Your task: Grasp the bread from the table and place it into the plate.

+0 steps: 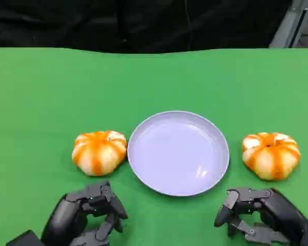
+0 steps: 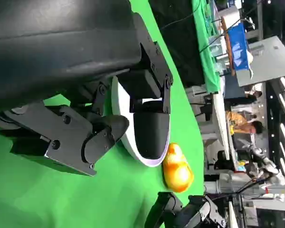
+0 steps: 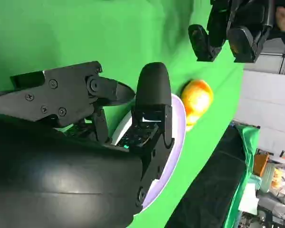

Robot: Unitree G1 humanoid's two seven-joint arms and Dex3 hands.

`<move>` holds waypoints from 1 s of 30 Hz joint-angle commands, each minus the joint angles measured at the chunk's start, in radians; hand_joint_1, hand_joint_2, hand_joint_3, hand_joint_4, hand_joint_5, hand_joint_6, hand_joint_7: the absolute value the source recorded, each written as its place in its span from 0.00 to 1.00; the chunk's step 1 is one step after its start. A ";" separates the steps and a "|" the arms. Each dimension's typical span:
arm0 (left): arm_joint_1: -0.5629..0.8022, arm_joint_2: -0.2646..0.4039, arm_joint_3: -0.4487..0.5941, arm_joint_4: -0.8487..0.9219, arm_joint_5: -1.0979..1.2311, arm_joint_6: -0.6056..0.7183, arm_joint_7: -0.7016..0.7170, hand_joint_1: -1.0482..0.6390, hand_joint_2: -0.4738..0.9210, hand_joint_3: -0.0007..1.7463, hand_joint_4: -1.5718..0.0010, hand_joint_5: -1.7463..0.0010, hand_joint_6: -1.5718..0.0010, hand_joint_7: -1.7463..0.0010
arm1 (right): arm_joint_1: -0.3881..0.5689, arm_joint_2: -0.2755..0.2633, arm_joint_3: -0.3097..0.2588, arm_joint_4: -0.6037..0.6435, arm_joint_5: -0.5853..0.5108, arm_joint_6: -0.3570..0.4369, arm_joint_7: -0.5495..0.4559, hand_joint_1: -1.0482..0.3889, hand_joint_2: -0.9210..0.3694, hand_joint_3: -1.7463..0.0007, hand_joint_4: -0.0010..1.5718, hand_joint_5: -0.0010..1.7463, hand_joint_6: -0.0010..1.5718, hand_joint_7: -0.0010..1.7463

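Both hands (image 1: 90,212) (image 1: 256,215) low, fingers apart.

I'm working in a robotics lab or demo hall: green-covered desk (image 1: 41,92), more green desks (image 2: 206,52) beyond, a seated person (image 2: 242,123), ceiling strip lights (image 2: 282,90).

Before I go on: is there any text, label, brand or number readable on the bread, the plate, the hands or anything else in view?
None can be read.
Left bread: orange and white stripes, no text.
Right bread: the same, no text.
Plate: plain, unmarked.
Left hand and right hand: black, no legible marking.
Background clutter in the left wrist view: too small and blurred to read anything.
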State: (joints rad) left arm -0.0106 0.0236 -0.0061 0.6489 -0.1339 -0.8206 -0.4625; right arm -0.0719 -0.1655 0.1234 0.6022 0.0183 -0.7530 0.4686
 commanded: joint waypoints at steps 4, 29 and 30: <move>0.004 0.011 0.003 -0.002 0.001 -0.012 0.007 0.62 0.78 0.61 0.52 0.08 0.48 0.23 | 0.001 -0.012 -0.009 -0.013 0.001 0.000 -0.007 0.72 0.00 0.73 0.46 0.86 0.52 0.58; -0.001 -0.003 0.023 -0.011 -0.006 -0.009 0.070 0.53 1.00 0.11 0.45 0.73 0.33 0.97 | -0.010 -0.008 -0.011 0.008 0.013 -0.005 0.003 0.72 0.00 0.73 0.46 0.87 0.52 0.59; -0.001 -0.003 0.023 -0.014 -0.009 -0.006 0.070 0.53 1.00 0.10 0.43 0.78 0.34 0.99 | -0.010 -0.008 -0.011 0.009 0.012 -0.005 0.003 0.72 0.00 0.73 0.46 0.87 0.52 0.59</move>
State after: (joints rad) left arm -0.0151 0.0138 0.0041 0.6485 -0.1343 -0.8411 -0.4084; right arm -0.0754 -0.1651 0.1233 0.6058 0.0172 -0.7528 0.4675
